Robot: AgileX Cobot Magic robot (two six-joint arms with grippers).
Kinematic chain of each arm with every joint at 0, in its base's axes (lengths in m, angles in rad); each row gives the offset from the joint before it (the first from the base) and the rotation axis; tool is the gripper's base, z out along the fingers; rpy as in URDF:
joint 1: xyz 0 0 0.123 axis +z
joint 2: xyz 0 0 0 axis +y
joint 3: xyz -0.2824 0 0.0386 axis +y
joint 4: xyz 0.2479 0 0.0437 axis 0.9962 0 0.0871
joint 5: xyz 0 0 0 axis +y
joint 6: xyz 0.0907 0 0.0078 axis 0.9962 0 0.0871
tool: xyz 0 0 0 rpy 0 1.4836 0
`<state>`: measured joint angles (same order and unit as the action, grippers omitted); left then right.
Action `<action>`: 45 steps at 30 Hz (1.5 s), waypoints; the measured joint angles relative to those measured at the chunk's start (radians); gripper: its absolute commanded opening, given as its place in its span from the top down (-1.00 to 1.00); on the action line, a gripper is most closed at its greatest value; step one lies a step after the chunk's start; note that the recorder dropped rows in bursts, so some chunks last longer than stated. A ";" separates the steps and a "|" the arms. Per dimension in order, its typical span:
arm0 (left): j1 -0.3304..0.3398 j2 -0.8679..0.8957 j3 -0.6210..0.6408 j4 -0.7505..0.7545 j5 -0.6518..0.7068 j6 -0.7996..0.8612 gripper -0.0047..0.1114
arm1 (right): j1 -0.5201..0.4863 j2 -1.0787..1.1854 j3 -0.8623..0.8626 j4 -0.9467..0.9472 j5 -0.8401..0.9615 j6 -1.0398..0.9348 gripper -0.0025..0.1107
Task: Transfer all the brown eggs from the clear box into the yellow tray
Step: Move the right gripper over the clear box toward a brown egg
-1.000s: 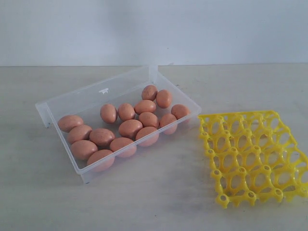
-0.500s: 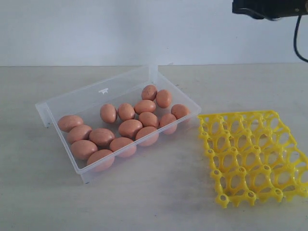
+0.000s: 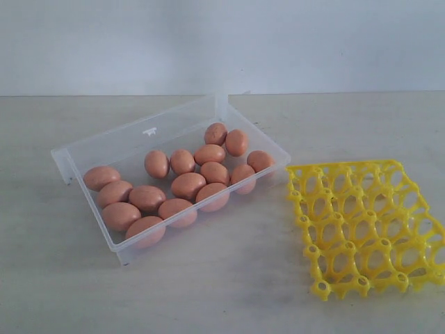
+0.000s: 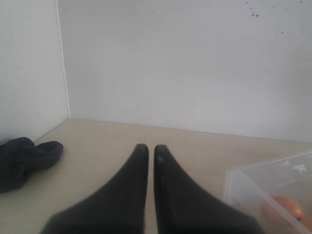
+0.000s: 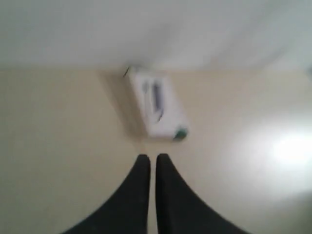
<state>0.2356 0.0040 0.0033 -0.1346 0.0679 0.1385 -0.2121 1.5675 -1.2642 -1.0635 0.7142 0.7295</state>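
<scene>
Fingers shut, empty; eggs all boxed

Left fingers [image 4: 139,163] and right fingers [image 5: 141,170] pressed together, holding nothing. Brown eggs [image 3: 188,185] lie sideways in clear box [image 3: 132,141], left of empty yellow tray [image 3: 321,288]. Only left wrist view shows box corner: left arm likely nearer.

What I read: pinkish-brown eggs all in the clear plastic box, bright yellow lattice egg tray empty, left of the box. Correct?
Wrong side: the exterior view shows the bright yellow lattice egg tray right of the clear plastic box. Tray empty, pinkish-brown eggs all in the box, as said.
</scene>
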 measured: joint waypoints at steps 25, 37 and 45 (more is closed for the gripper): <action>0.000 0.000 0.000 0.000 0.000 0.000 0.85 | 0.665 0.352 -0.382 1.064 0.384 -1.025 0.94; 0.000 0.000 0.000 0.000 0.000 0.000 0.85 | 0.723 0.485 -0.545 1.228 0.245 -1.087 0.03; 0.000 0.000 0.000 0.000 0.000 0.000 0.85 | 0.749 0.571 -0.553 1.392 0.015 -1.094 0.03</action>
<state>0.2356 0.0040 0.0033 -0.1346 0.0679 0.1385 0.5373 2.1390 -1.8172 0.3286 0.7295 -0.3644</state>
